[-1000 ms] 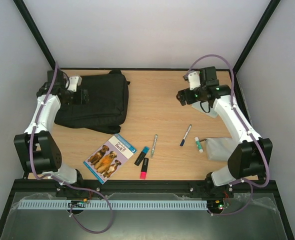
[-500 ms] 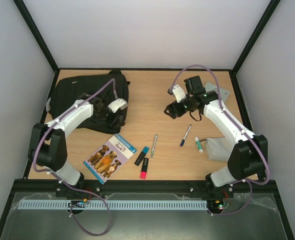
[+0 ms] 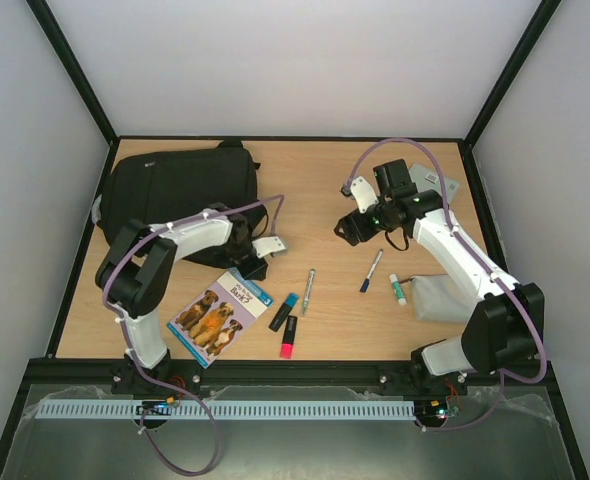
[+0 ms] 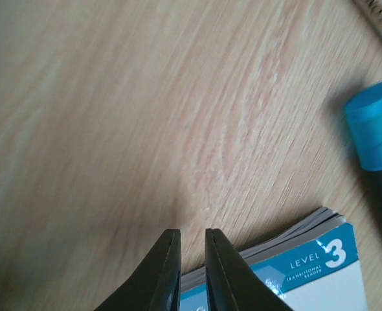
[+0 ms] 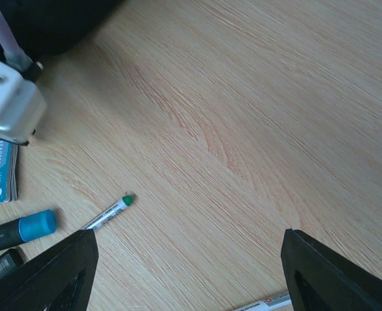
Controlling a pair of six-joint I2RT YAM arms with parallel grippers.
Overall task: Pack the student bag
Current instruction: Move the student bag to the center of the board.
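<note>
At the far left of the table (image 3: 315,190): the student bag (image 3: 180,190), black, lying flat close to the left wall, with a loop showing at its far edge.
Left arm: folded back over the bag's near right corner, its wrist low over the wood.
Left gripper (image 4: 190,236): fingers drawn almost together with only a thin slit between them. The tips sit at the far corner of the reading book. Whether a page edge is caught in the slit cannot be told.
Reading book (image 3: 220,314): flat on the table, nearer the bases than the bag. The cover faces up and shows dogs, with "LEVEL 3" on its blue corner band.
Blue-capped highlighter (image 3: 284,311): black body, just right of the book, cap pointing away from the arm bases.
Pink-ended highlighter (image 3: 288,339): just beside the blue-capped one, nearer the bases.
Green-tipped pen (image 3: 308,291): silver barrel, right of the highlighters and apart from them.
Right gripper (image 5: 186,243): fingers spread wide with nothing between them, hovering over bare wood right of the table's middle.
Blue pen (image 3: 372,270): lying slantwise, nearer the bases than the right gripper.
White stick with green cap (image 3: 398,289): between the blue pen and the grey pouch.
Grey pouch (image 3: 433,297): at the right side, partly under the right arm.
Grey flat sheet (image 3: 441,186): far right, partly hidden behind the right arm.
</note>
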